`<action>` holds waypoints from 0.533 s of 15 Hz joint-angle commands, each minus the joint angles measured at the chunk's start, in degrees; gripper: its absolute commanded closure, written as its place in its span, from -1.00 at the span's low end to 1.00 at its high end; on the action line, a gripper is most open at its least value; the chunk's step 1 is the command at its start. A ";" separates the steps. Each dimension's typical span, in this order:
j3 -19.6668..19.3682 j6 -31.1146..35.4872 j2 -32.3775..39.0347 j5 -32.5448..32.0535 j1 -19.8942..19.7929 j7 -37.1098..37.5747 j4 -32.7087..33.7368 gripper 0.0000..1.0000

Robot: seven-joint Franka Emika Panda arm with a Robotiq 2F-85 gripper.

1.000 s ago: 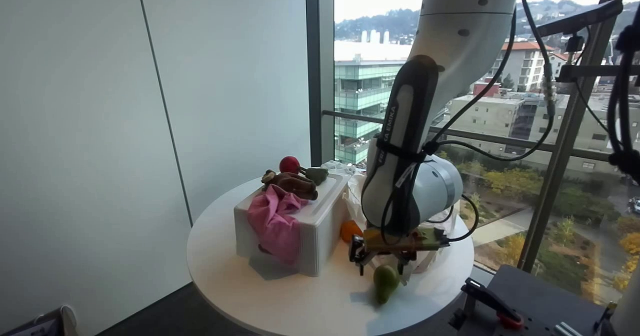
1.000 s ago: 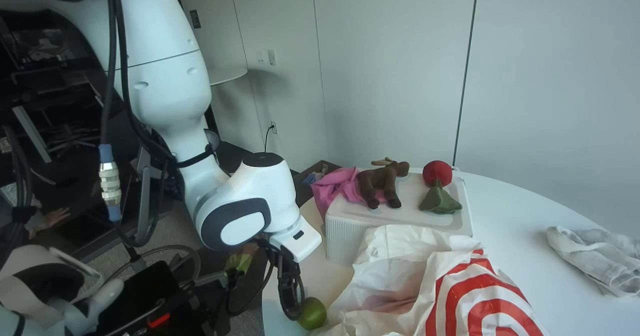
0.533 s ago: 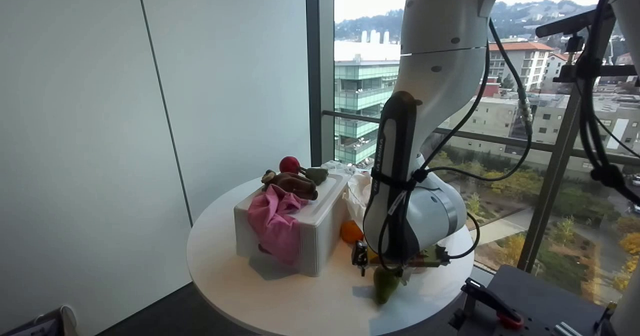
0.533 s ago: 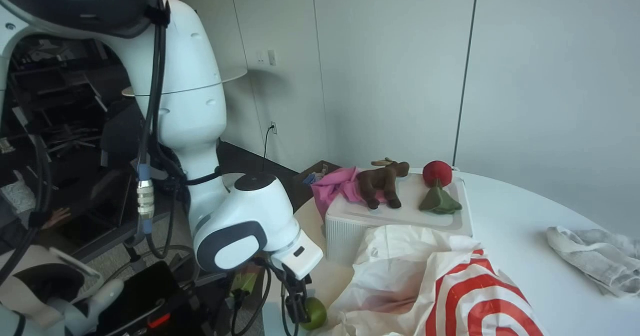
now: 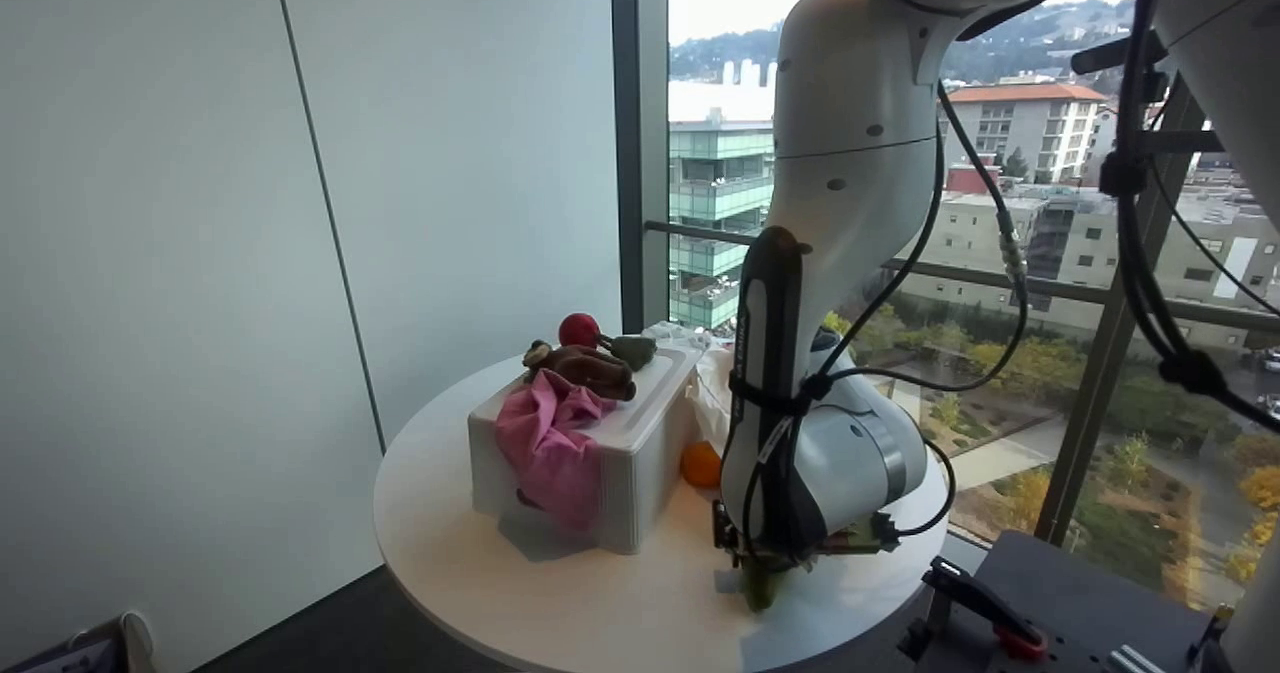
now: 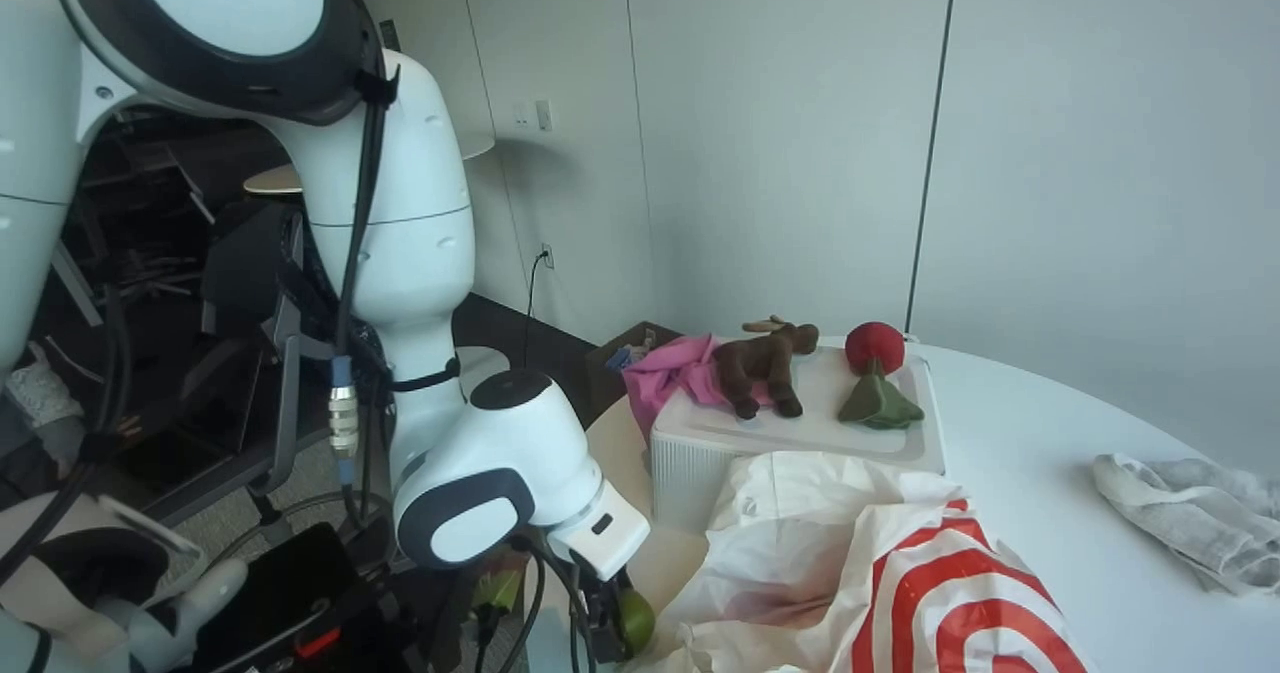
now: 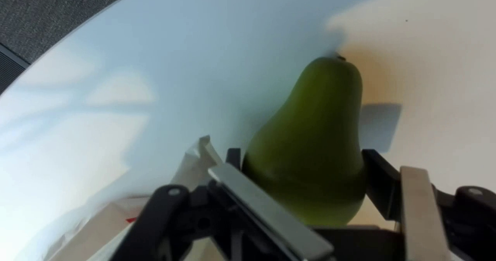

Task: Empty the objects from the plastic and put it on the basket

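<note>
On the round white worktop (image 5: 440, 563) there stands the white rectangular ribbed basket (image 6: 820, 403). Just beside it lies the wrinkled white plastic bag (image 6: 850, 573) with red rings. The black two-fingered hand (image 7: 302, 158) is closing around the smooth green pear (image 7: 319, 137), which rests on the worktop.

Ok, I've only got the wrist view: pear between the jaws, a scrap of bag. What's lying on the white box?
Observer: In both exterior views, a brown plush animal, a pink cloth and a red-and-green item.
Operator: Anything else loose outside my picture?
Observer: An orange round thing beside the box, in an exterior view.
Operator: And the bulk of the bag?
Observer: Also beside the box, in both exterior views; whether they touch, I can't tell.
</note>
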 commanded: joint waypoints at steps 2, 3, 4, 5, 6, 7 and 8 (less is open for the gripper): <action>-0.84 2.61 1.59 3.36 1.60 -3.38 0.89 0.06; -1.21 1.84 0.89 3.97 2.05 -3.74 0.58 0.06; -1.42 1.54 -0.45 4.42 2.40 -4.15 -0.08 0.06; -1.07 1.11 -2.74 4.45 1.98 -4.46 -0.97 0.06; -0.79 1.29 -4.38 4.41 1.65 -4.62 -1.46 0.06; -0.58 1.17 -6.69 4.27 1.22 -4.72 -1.94 0.06; -0.76 1.02 -8.12 4.56 1.46 -4.70 -1.81 0.06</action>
